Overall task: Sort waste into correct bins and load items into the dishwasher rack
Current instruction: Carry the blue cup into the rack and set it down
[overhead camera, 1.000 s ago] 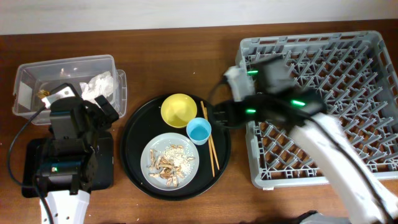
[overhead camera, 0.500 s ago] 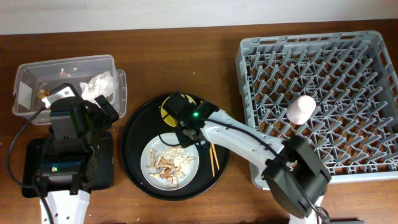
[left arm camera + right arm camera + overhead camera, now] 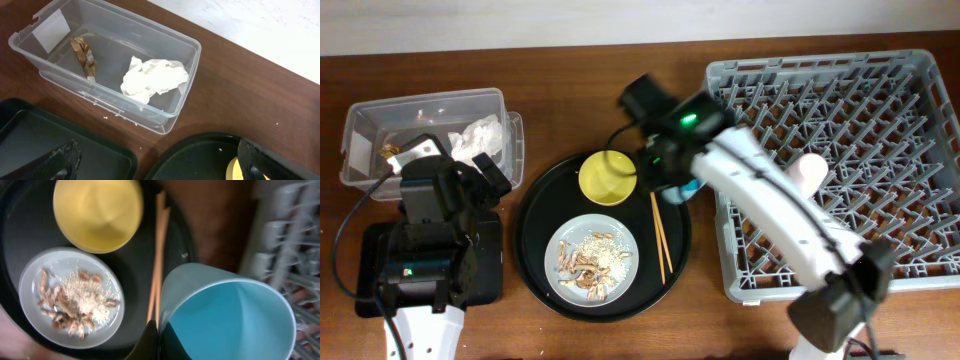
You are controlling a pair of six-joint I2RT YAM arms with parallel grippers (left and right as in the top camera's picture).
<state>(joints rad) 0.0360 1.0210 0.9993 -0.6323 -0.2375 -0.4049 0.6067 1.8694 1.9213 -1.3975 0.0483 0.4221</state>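
My right gripper (image 3: 159, 340) is shut on the rim of the light-blue cup (image 3: 230, 315), which it holds tilted over the chopsticks (image 3: 157, 265). From overhead, that gripper (image 3: 670, 176) and cup (image 3: 693, 187) hang at the round tray's right edge, beside the dishwasher rack (image 3: 910, 215). The yellow bowl (image 3: 607, 177) and the plate (image 3: 565, 240) with food scraps (image 3: 590, 262) sit on the tray. A pink cup (image 3: 810, 170) stands in the rack. The clear tub (image 3: 165, 117) holds the napkin (image 3: 152, 80) and the wrapper (image 3: 84, 55). My left gripper (image 3: 160, 167) is open and holds nothing.
A large round black tray (image 3: 535, 235) lies mid-table between the bins and the rack. The shallow black rectangular tray (image 3: 485, 285) lies under my left arm, in front of the tub. My right arm (image 3: 790, 225) crosses the rack's left edge.
My right arm swung from the rack to the tray, shut on the blue cup's rim and carried it rightward toward the rack. My left arm stayed still.
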